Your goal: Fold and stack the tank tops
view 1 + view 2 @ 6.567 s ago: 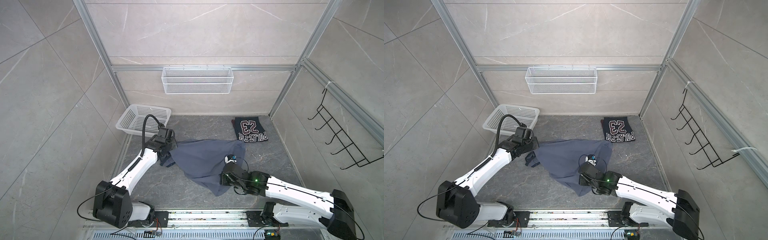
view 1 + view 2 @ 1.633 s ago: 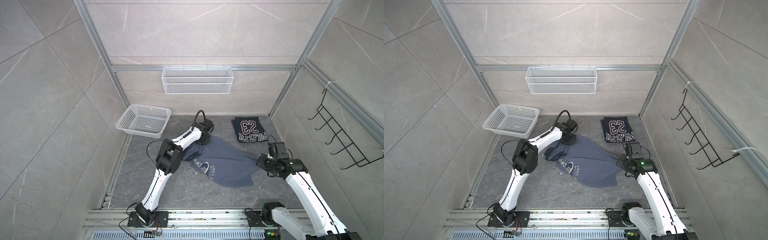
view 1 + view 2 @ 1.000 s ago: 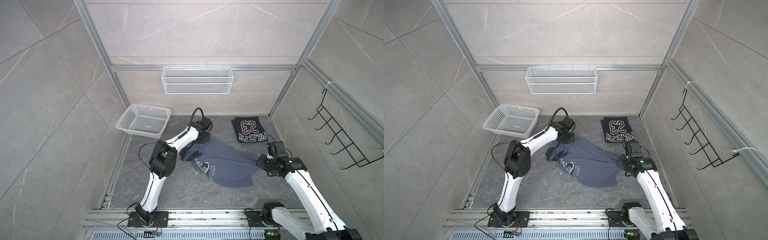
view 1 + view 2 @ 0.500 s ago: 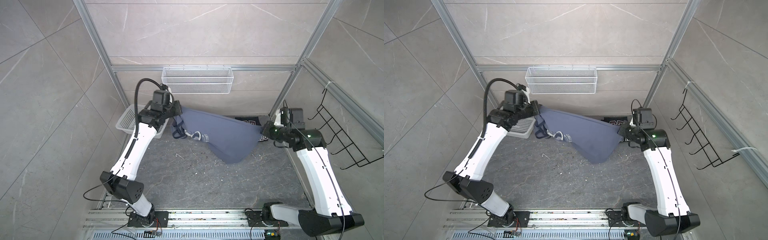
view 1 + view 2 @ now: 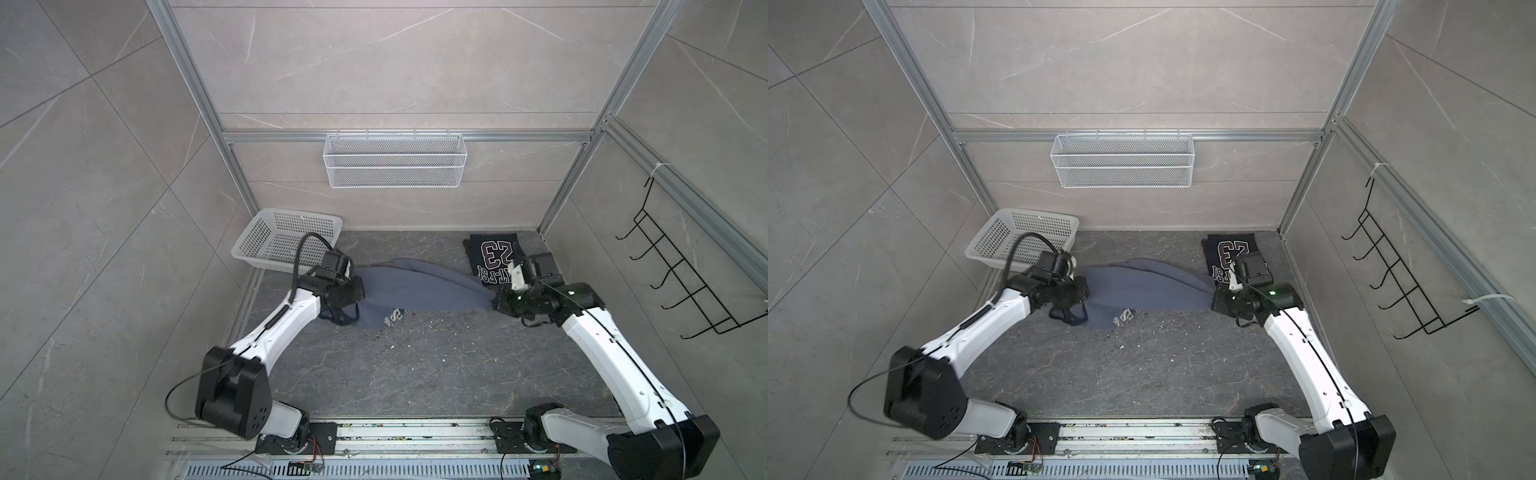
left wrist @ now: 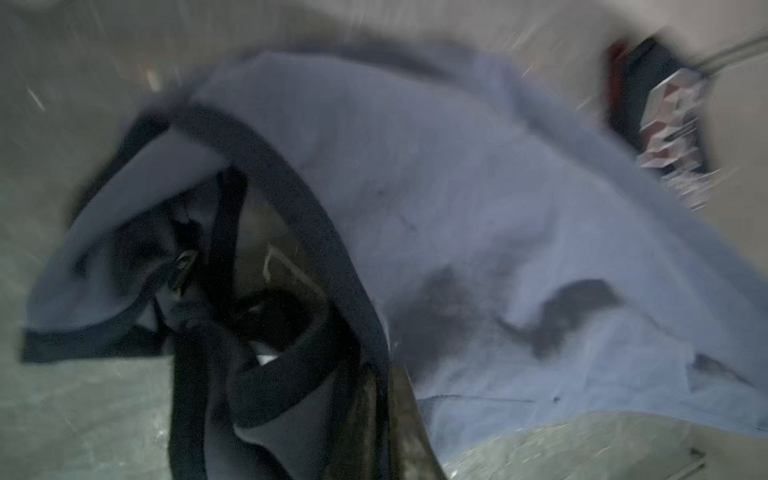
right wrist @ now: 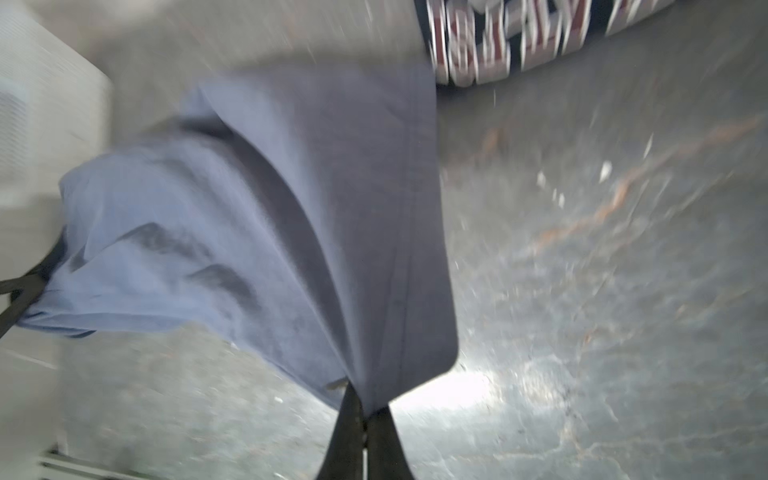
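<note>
The slate-blue tank top (image 5: pixel 419 291) hangs stretched between two robot arms low over the grey stone-look tabletop (image 5: pixel 415 374). Its long axis runs side to side across the workspace, and one edge, carrying a white print (image 5: pixel 395 318), sags and appears to reach the surface. The left gripper (image 5: pixel 359 291) is clamped on the strap end and the right gripper (image 5: pixel 495 302) on the opposite hem, so the garment lies directly between them, each arm at its own end.

Behind the right gripper, toward the back wall, the navy tank top (image 5: pixel 496 254) with its block numerals lies folded flat. The right arm is much the nearer to it, so any stacking would likely run that way. A white plastic basket (image 5: pixel 253 239) sits in the back-left corner, just behind the left arm's wrist.

The blurred left wrist view shows what the top views cannot: dark-bound straps (image 6: pixel 228 249) bunched and looping beside the closed jaws. The right wrist view, also blurred, shows the hem (image 7: pixel 409 249) pinched into a tight pleat between shut jaws. The next move, by appearance, is to lay the cloth out flat for folding.
</note>
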Motion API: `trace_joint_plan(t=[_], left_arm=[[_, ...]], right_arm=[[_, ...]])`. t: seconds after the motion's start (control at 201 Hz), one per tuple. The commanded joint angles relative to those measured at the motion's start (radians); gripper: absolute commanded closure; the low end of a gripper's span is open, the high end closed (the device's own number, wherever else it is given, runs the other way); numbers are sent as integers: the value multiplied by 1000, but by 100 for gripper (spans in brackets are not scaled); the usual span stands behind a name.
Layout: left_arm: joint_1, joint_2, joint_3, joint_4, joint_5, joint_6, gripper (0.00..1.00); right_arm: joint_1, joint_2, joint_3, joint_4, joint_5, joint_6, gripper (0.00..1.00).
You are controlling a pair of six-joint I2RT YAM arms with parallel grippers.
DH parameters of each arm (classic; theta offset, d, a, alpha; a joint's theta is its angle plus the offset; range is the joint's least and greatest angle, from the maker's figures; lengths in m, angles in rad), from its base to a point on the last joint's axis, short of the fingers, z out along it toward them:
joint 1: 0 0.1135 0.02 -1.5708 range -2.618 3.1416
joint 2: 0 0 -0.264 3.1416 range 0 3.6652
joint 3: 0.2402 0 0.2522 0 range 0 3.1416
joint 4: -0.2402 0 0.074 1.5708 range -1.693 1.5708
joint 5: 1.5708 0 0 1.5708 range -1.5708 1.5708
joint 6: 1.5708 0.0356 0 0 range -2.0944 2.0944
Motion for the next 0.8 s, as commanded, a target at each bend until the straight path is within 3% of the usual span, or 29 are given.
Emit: trace_joint_plan(t=[0.0, 0.045, 0.129, 0.329, 0.483, 0.797], left_arm=[[-85, 13, -8, -27, 6, -6, 94], [-109, 8, -12, -45, -14, -10, 90], [-130, -36, -50, -40, -22, -35, 67], [-165, -134, -121, 3, -27, -70, 48], [-165, -106, -112, -2, -52, -66, 44], [-192, -17, -65, -66, -55, -80, 58]], right_arm=[[2, -7, -71, -2, 122, 28, 100], [1, -9, -86, -19, 149, 40, 100], [1, -41, -139, -15, 154, 62, 100], [2, -75, -213, 1, 168, 89, 92], [2, -71, -209, 12, 174, 96, 89], [1, -66, -217, 21, 184, 99, 90]])
